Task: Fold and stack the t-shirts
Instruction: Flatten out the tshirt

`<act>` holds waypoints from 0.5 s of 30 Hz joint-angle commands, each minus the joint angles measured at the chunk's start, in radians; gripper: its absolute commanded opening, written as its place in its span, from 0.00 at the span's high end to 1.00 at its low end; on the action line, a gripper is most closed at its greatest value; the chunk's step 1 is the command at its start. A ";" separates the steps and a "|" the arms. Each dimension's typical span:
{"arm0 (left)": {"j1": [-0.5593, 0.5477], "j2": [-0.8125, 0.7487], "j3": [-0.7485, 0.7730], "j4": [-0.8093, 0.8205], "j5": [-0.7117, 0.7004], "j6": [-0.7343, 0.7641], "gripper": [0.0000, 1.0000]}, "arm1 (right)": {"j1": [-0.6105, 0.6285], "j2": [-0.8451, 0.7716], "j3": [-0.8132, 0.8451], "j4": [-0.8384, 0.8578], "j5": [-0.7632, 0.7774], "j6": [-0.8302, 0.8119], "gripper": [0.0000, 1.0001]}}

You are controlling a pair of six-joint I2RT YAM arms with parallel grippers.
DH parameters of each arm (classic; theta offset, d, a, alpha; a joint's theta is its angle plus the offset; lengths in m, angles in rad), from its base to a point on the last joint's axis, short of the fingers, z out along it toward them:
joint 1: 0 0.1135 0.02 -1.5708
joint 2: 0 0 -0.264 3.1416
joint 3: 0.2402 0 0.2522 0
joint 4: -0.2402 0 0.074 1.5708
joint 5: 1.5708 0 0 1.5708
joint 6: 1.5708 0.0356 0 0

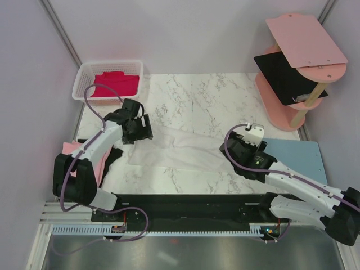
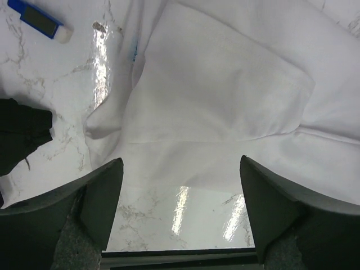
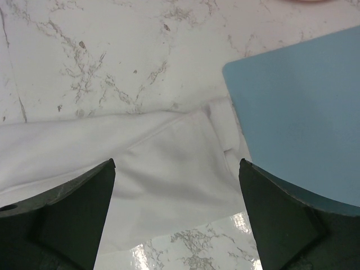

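Note:
A large white t-shirt (image 1: 180, 152) lies folded into a long strip across the middle of the marble table; it also shows in the left wrist view (image 2: 225, 101) and the right wrist view (image 3: 163, 169). My left gripper (image 1: 140, 130) is open and empty above its left end. My right gripper (image 1: 243, 147) is open and empty above its right end. A magenta-red t-shirt (image 1: 115, 84) lies in a white basket (image 1: 84, 79). A light pink t-shirt (image 1: 76, 151) and a black t-shirt (image 1: 114, 156) lie at the left edge; the black one also shows in the left wrist view (image 2: 19, 132).
A light-blue mat (image 1: 298, 154) lies at the right, touching the white shirt's end (image 3: 298, 118). A pink shelf (image 1: 298, 62) with a black board stands at the back right. A small blue and white object (image 2: 40, 19) lies on the table.

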 commanded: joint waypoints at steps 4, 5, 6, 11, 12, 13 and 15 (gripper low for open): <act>0.006 0.192 0.175 0.045 -0.046 0.031 0.12 | -0.004 0.143 0.027 0.154 -0.020 -0.072 0.02; 0.004 0.217 0.186 0.045 -0.052 0.028 0.12 | -0.004 0.168 0.032 0.161 -0.021 -0.072 0.02; 0.004 0.263 0.195 0.050 -0.063 0.027 0.13 | -0.004 0.179 0.035 0.163 -0.023 -0.075 0.02; 0.004 0.348 0.234 0.047 -0.104 0.027 0.15 | -0.012 0.194 0.035 0.178 -0.034 -0.087 0.02; 0.004 0.352 0.234 0.048 -0.109 0.027 0.16 | -0.015 0.191 0.033 0.180 -0.034 -0.089 0.02; 0.004 0.361 0.232 0.048 -0.111 0.027 0.17 | -0.019 0.188 0.030 0.183 -0.034 -0.092 0.02; 0.004 0.363 0.231 0.048 -0.107 0.027 0.36 | -0.024 0.177 0.022 0.186 -0.035 -0.096 0.02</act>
